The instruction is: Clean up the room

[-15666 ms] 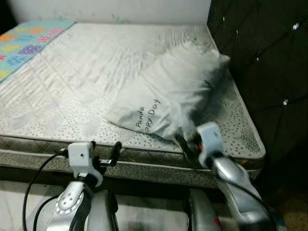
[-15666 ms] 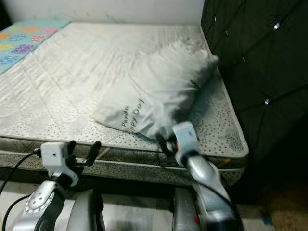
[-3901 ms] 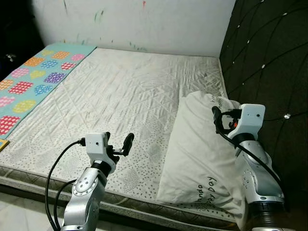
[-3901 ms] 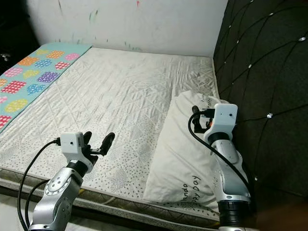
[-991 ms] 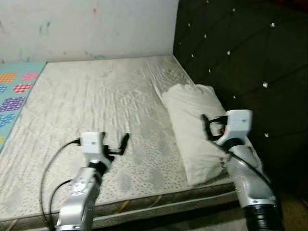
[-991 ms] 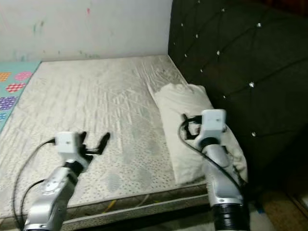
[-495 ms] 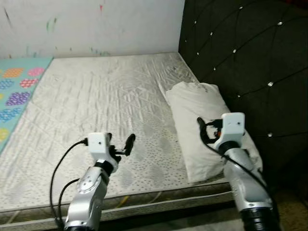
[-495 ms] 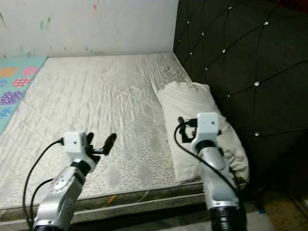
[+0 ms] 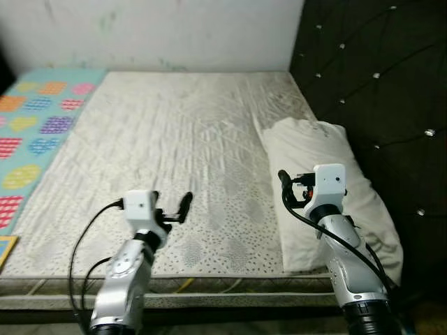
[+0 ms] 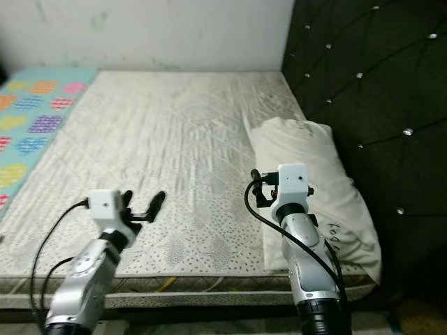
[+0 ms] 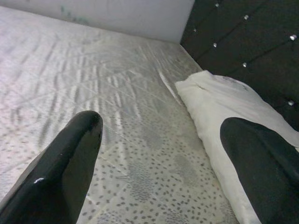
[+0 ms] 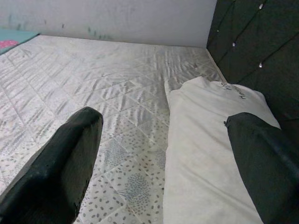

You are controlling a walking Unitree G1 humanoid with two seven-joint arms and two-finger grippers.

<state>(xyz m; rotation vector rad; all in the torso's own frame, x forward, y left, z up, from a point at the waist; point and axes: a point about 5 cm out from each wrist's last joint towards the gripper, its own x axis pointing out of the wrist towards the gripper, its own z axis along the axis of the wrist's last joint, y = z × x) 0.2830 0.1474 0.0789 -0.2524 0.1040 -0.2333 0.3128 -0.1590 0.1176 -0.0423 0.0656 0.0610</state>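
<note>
White cotton, the pillow (image 9: 328, 188) lies along the right side of the mattress (image 9: 174, 139) in the left eye view, its long axis running from the near edge toward the far wall, its outer flank close against the dark tufted headboard (image 9: 377, 84); the right gripper (image 9: 293, 190) hangs just over the pillow's inner edge, holding nothing, so the right arm is plainly the nearer; the left gripper (image 9: 171, 209) hovers above bare mattress near the front edge, well apart from the pillow, and it too is empty; a patterned blue sheet (image 9: 35, 132) covers the far left strip of the bed.

In the right eye view the same layout holds; the pillow's near corner sags over the front edge of the mattress, while a broad open stretch of quilted surface lies between the two arms.

In the left wrist view the two black fingers (image 11: 60, 168) stand wide apart, the pillow showing beyond one of them, across an open run of mattress.

In the right wrist view the fingers (image 12: 56, 168) are likewise spread, one over mattress, the other over the pillow, so its inner long edge runs between them.

My judgement: the pillow looks already placed at the head; any further nudge belongs to the right arm, pushing toward the headboard, with little room on that side and plenty on the other.
</note>
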